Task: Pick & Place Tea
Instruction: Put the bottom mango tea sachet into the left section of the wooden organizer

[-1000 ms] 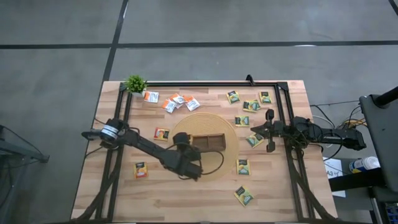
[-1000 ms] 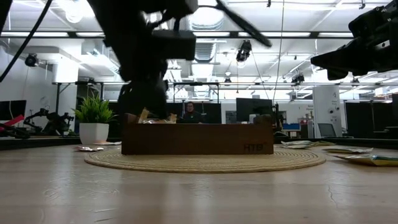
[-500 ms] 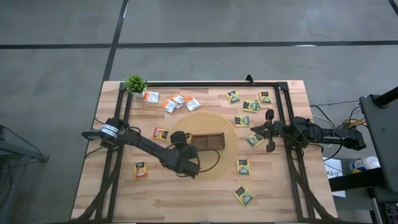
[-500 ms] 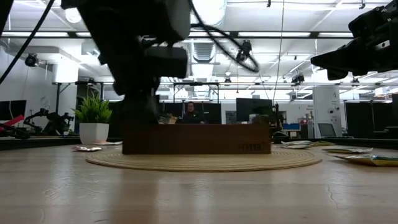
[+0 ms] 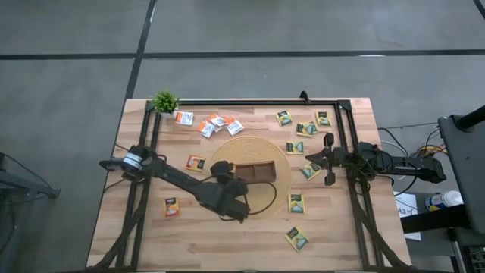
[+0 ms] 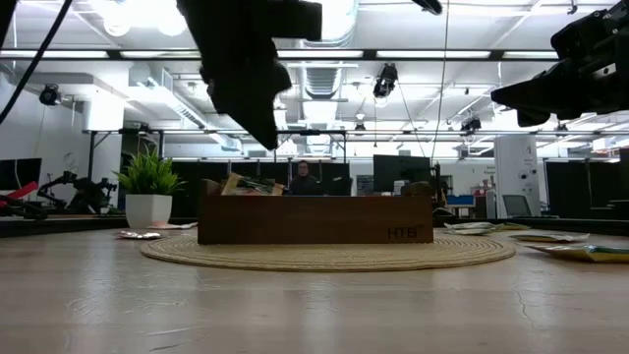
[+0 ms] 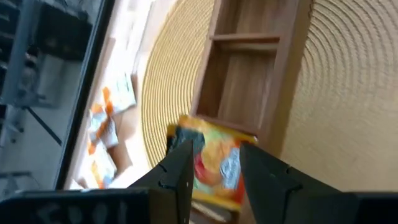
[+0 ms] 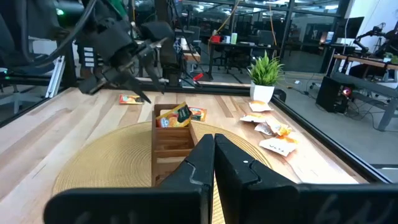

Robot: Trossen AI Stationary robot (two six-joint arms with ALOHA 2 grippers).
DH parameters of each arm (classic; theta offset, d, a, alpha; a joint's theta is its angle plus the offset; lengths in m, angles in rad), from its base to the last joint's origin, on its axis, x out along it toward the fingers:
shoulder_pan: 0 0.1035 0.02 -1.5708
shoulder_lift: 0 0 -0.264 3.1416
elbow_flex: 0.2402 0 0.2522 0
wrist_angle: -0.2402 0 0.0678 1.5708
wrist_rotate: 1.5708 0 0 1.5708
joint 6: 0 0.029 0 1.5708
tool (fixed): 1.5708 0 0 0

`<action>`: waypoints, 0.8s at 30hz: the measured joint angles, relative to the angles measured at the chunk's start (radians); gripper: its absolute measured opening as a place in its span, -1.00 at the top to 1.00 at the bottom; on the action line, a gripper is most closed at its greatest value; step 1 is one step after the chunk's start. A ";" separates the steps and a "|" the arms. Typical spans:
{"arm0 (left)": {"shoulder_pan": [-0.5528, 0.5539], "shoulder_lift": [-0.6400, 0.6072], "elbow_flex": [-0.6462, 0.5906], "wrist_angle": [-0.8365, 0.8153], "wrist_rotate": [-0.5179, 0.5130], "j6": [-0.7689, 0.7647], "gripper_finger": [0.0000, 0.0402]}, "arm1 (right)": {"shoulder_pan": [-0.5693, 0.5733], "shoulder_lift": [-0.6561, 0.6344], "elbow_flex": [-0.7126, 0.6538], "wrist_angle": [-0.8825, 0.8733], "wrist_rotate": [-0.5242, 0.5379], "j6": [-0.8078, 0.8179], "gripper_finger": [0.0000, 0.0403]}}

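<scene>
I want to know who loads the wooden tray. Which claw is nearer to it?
The left. The left claw hangs just off the wooden tray at the end holding a sachet. The right claw, shut, waits apart beyond the round mat's far edge.

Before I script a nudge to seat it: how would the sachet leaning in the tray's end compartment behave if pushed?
The tea sachet looks like thin flat paper, so probably very light and floppy; a push may crumple it. It stands tilted against the wooden tray wall, so it would likely flop flat. The left gripper is just above it.
</scene>
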State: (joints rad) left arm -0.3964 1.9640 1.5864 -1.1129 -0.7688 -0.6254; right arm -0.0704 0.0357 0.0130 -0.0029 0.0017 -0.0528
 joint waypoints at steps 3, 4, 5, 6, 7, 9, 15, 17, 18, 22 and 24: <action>-0.026 0.000 0.008 -0.057 0.040 -0.090 0.38 | 0.000 0.000 0.000 0.000 0.000 0.000 0.96; -0.037 0.000 0.006 -0.067 0.063 -0.118 0.38 | 0.000 0.000 0.000 0.000 0.000 0.000 0.96; -0.047 0.000 0.004 -0.071 0.092 -0.142 0.38 | 0.000 0.000 0.000 0.000 0.000 0.000 0.96; -0.057 -0.001 -0.002 -0.074 0.127 -0.162 0.38 | 0.000 0.000 0.000 0.000 0.000 0.000 0.96; -0.068 -0.001 -0.007 -0.076 0.162 -0.175 0.38 | 0.000 0.000 0.000 0.000 0.000 0.000 0.96; -0.091 -0.001 -0.018 -0.070 0.218 -0.198 0.38 | 0.000 0.000 0.000 0.000 0.000 0.000 0.96; -0.164 -0.001 -0.049 -0.083 0.311 -0.205 0.38 | 0.000 0.000 0.000 0.000 0.000 0.000 0.96; -0.182 -0.001 -0.050 -0.099 0.388 -0.207 0.38 | 0.000 0.000 0.000 0.000 0.000 0.000 0.96; -0.190 -0.001 -0.050 -0.107 0.425 -0.210 0.38 | 0.000 0.000 0.000 0.000 0.000 0.000 0.96; -0.224 -0.001 -0.050 -0.120 0.512 -0.245 0.38 | 0.000 0.000 0.000 0.000 0.000 0.000 0.96; -0.243 -0.002 -0.050 -0.130 0.517 -0.262 0.38 | 0.000 0.000 0.000 0.000 0.000 0.000 0.96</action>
State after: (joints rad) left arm -0.6398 1.9625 1.5363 -1.2429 -0.2521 -0.8878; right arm -0.0704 0.0357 0.0128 -0.0029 0.0013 -0.0528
